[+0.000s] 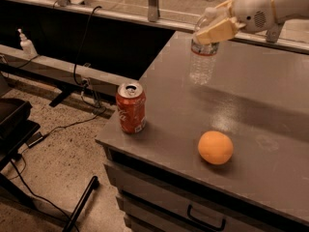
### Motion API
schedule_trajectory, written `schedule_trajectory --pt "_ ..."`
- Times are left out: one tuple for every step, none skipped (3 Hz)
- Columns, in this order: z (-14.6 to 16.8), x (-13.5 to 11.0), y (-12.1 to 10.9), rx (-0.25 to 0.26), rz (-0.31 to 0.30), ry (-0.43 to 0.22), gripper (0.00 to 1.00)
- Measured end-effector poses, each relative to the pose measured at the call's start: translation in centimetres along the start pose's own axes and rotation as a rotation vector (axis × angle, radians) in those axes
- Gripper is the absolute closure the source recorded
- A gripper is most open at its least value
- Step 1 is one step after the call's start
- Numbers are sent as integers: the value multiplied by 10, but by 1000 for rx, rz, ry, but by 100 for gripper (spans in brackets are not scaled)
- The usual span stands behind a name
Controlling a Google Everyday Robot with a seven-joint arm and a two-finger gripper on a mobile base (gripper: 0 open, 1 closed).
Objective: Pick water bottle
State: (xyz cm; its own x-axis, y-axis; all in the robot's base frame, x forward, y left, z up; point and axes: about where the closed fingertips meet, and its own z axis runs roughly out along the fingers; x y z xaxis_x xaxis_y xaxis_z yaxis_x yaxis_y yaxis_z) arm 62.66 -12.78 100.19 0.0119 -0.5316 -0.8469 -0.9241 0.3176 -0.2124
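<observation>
The water bottle [202, 62] is clear ribbed plastic with a red-and-white label band. It hangs upright just above the grey cabinet top [251, 100], near its far left part. My gripper [216, 25] reaches in from the upper right and is shut on the bottle's upper part. Its tan fingers [218, 31] cover the part below the neck.
A red soda can [131, 107] stands at the cabinet's front left corner. An orange [215, 147] lies near the front edge. A drawer with a black handle [205, 220] is below. A small white pump bottle [26, 43] stands on a ledge at far left. Cables and a black stand lie on the floor.
</observation>
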Motion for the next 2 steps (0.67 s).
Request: schedule_trajectory --pt "-37 -22 -3 38 -36 -26 100" --pt "-41 -26 -4 44 -42 -31 100"
